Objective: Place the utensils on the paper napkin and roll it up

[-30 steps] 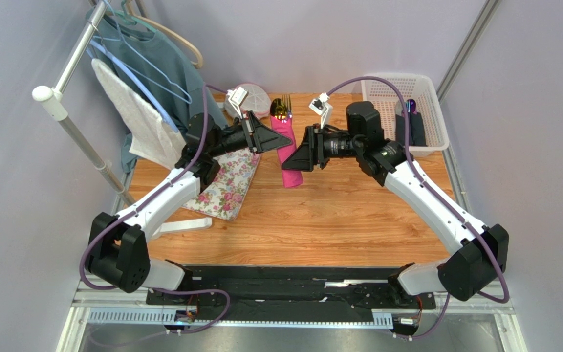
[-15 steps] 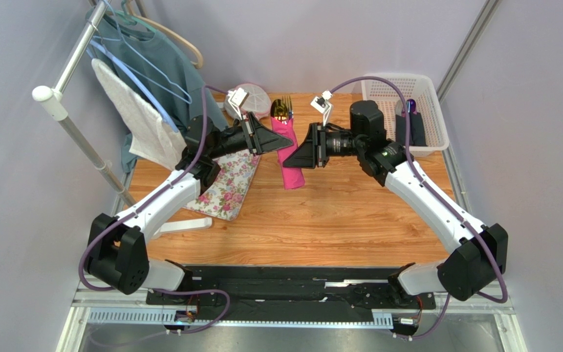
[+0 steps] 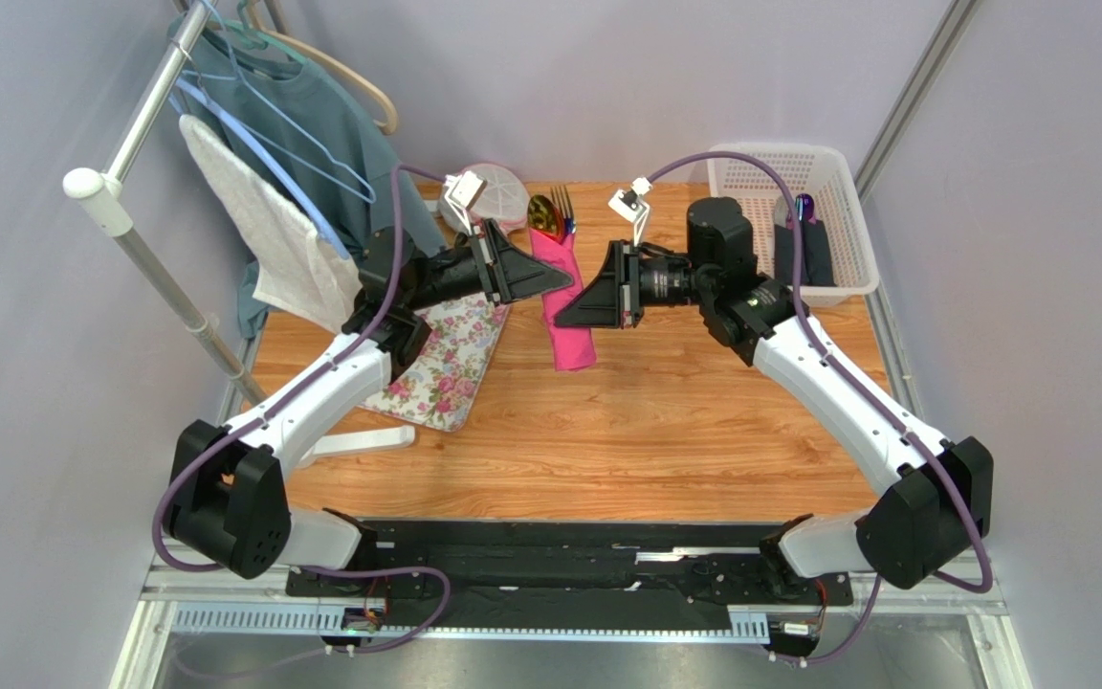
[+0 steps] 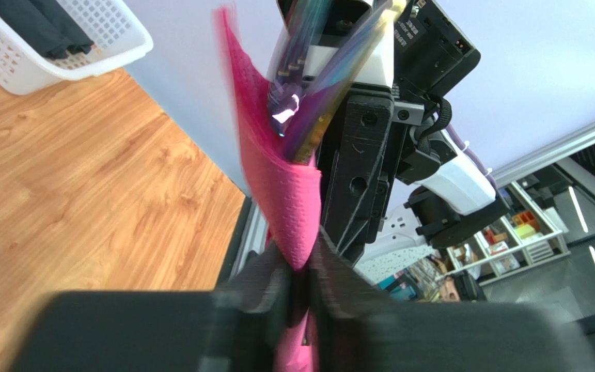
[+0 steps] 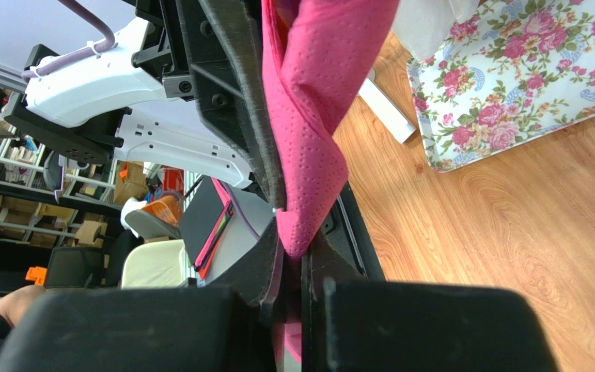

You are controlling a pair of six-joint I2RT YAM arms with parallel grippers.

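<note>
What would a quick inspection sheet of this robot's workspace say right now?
Surface: wooden table, no spills seen.
Job's things: pink napkin wrapped around the utensils; their tips poke out its far end.
Clutter: floral cloth beside left arm; white basket holding dark items, far right.
Hands: left hand and right hand both shut on the napkin, from opposite sides.
Cables: purple cables along both arms; no snag seen.
Surroundings: clothes rack with teal garment and white towel, left; grey walls.

Left hand (image 4: pixel 300 293) pinching pink napkin (image 4: pixel 281 194), blurred utensils (image 4: pixel 320 108) above, white basket (image 4: pixel 60 74)
</note>
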